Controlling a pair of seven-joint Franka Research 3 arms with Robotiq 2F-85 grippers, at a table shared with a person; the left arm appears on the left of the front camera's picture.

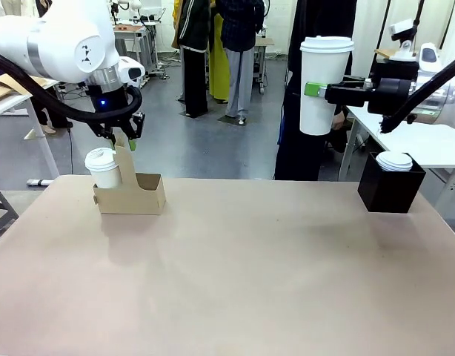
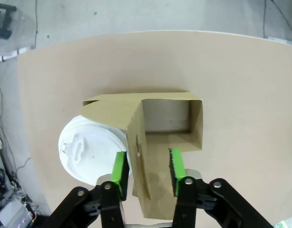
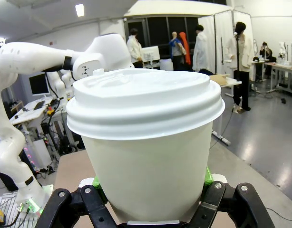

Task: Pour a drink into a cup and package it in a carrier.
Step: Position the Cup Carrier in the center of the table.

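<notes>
A wide tan table [image 1: 235, 282] took up the foreground. Near its far right corner stood a black square box [image 1: 387, 194], open-topped, with a stack of white lids [image 1: 395, 160] resting in it and rising just above the rim. Beyond lay a grey floor [image 1: 213, 148] — and a white side table [image 1: 435, 148] stood behind the box, off to the right.

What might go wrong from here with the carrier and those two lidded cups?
One: the left gripper is about to pinch the carrier by its handle tab, and the seated cup loads one side, so a lift may tip it. Two: the held cup in the right gripper may bump the left gripper heading for the empty hole.
</notes>
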